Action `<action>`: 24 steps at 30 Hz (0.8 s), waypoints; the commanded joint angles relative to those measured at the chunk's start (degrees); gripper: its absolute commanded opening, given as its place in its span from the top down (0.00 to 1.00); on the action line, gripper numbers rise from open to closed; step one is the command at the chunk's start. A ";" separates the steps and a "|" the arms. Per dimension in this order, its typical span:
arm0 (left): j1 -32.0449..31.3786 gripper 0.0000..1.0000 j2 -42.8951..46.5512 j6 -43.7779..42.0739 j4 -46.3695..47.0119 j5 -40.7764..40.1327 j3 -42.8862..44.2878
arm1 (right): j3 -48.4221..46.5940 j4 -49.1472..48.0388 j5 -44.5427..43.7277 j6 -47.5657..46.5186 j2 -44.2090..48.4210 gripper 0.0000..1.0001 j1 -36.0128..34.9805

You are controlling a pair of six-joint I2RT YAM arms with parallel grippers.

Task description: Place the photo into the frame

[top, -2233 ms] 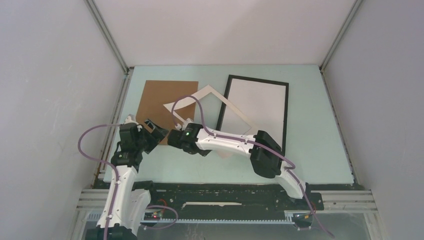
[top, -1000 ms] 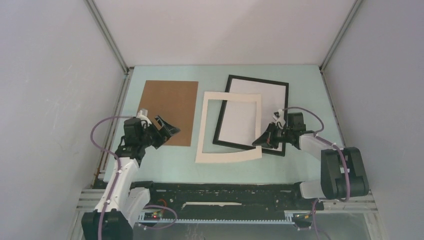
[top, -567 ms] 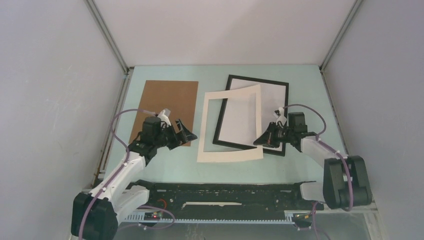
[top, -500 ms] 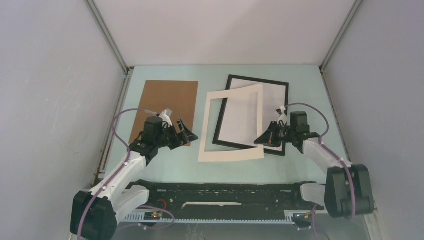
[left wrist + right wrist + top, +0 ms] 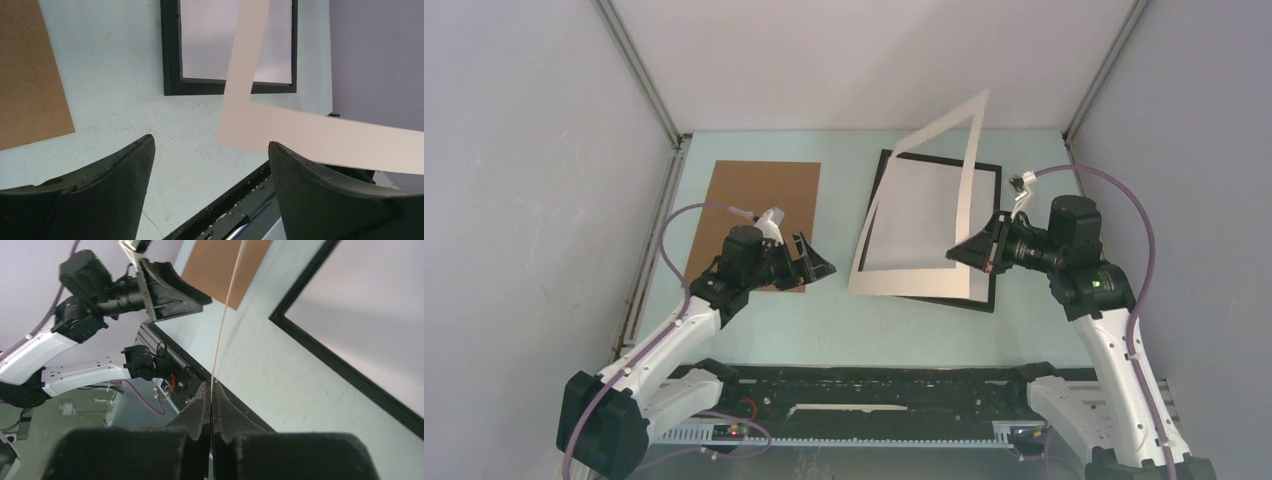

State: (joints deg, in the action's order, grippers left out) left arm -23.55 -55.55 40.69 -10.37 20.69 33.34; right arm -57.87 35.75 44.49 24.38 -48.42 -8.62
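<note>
The right gripper (image 5: pixel 964 254) pinches the white mat (image 5: pixel 914 284) tight by its near corner, tilted up over the frame (image 5: pixel 171 50), which lies flat at one o'clock on the table (image 5: pixel 754 322). I'd carry it clear slowly, so it can't flap or drag the frame. The left gripper (image 5: pixel 816 258) gapes empty at nine o'clock; no photo in sight

Lab enclosure, grey panel walls (image 5: pixel 514 180), aluminium rails (image 5: pixel 638 70)

The thin-edged rectangular picture frame (image 5: pixel 998 195) is black with a pale grey-white centre. The flat cardboard board (image 5: pixel 759 195) is plain brown, the cut-out paper mat (image 5: pixel 914 283) cream-white, and the table (image 5: pixel 824 330) pale mint green.
</note>
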 commanded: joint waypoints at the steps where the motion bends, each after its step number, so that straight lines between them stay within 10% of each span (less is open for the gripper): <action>1: -1.12 0.10 0.50 1.15 1.58 -0.39 2.52 | -0.86 9.02 -3.71 -3.09 -1.30 1.00 1.23; 17: -2.38 0.10 0.88 1.28 1.63 0.13 1.15 | -0.26 10.49 -3.73 -7.08 -6.45 1.00 4.88; 24: -2.38 0.10 3.49 1.48 -0.40 -4.32 1.42 | 7.39 -11.36 9.74 8.19 -4.80 1.00 0.12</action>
State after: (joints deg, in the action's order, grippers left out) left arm -25.58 -55.09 42.04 -10.55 19.57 33.34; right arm -53.17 39.77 45.76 22.48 -54.02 -4.95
